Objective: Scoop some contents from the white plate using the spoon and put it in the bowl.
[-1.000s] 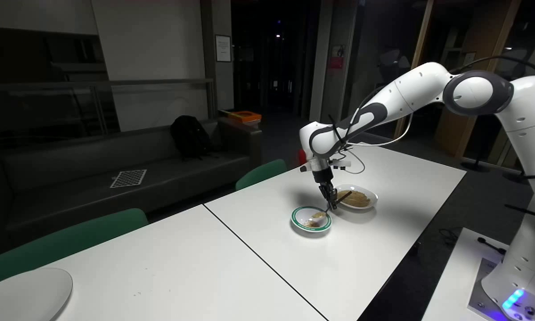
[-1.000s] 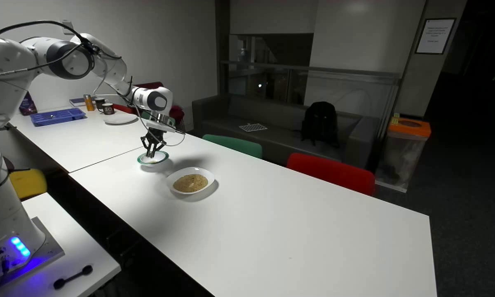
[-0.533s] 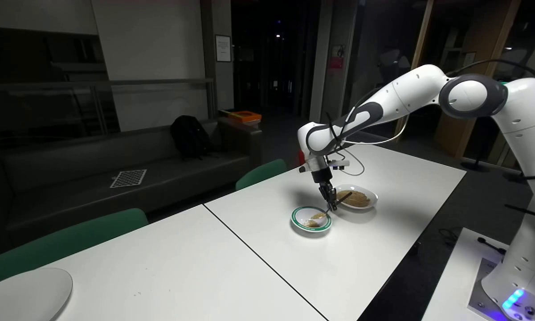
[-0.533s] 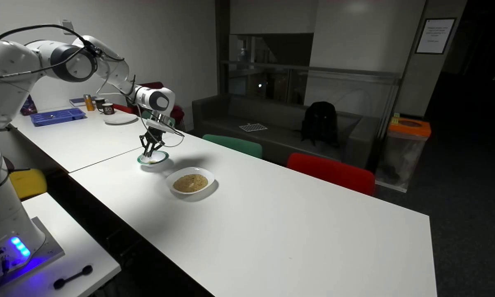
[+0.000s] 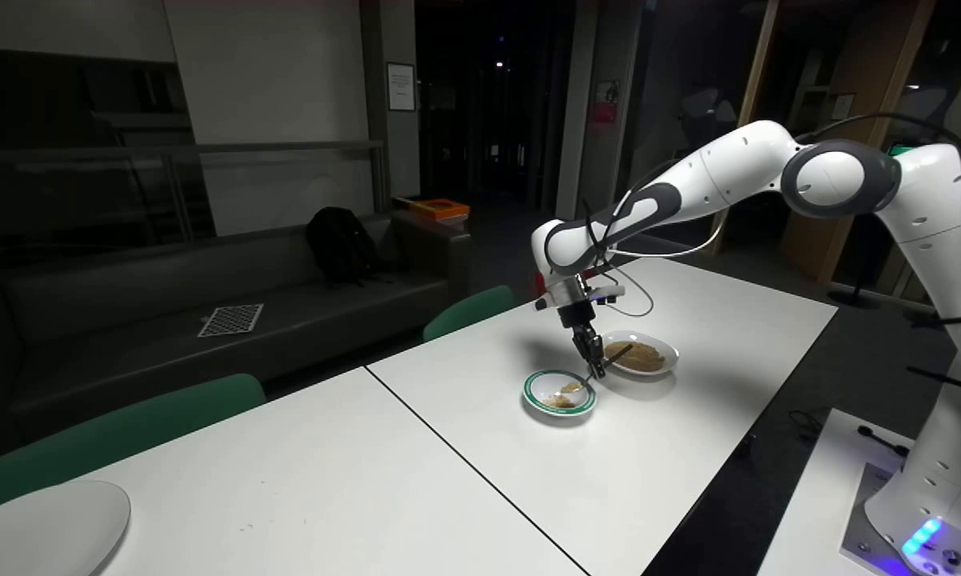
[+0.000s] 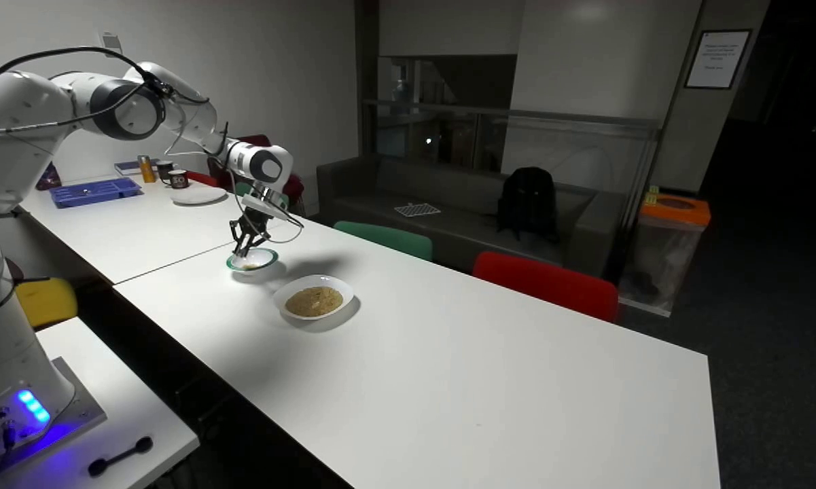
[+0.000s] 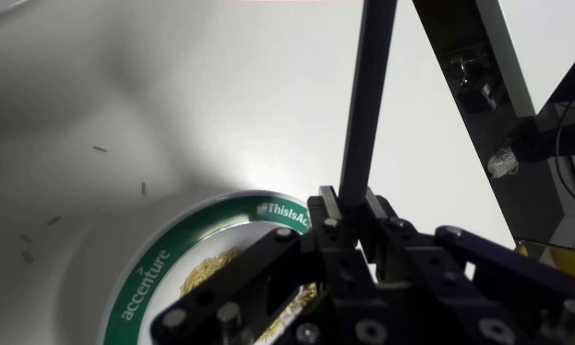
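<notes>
While the fingers (image 7: 332, 239) hold the spoon (image 7: 368, 96), pinched together with no more gap than its dark handle needs, the spoon's head points down over the bowl (image 7: 182, 244), a round white dish with a green printed rim. The grip is partway along the handle, and the free end rises on the other side; this probably lets the head tip inward and leaves the fingers out of the food.

Both exterior views show the bowl well inside the desk (image 6: 516, 380), between the long edge by the robot base (image 6: 13, 353) and the long edge lined with chairs (image 6: 543, 285). The white plate (image 6: 323, 280) lies near it but apart, toward a short edge, presumably so that a loaded spoon travels little.

Most of the tan contents (image 6: 314, 301) lie in the plate; a smaller heap (image 7: 206, 273) of grain sits in the bowl, so part of the transfer looks done. In an exterior view a tan patch (image 5: 572, 387) shows at the spoon's head, too small to tell whether it rests on the spoon or in the bowl. Loose grains (image 7: 99, 149) on the desk beside the bowl suggest such dry food spills easily, so tipping low over the middle seems wisest
</notes>
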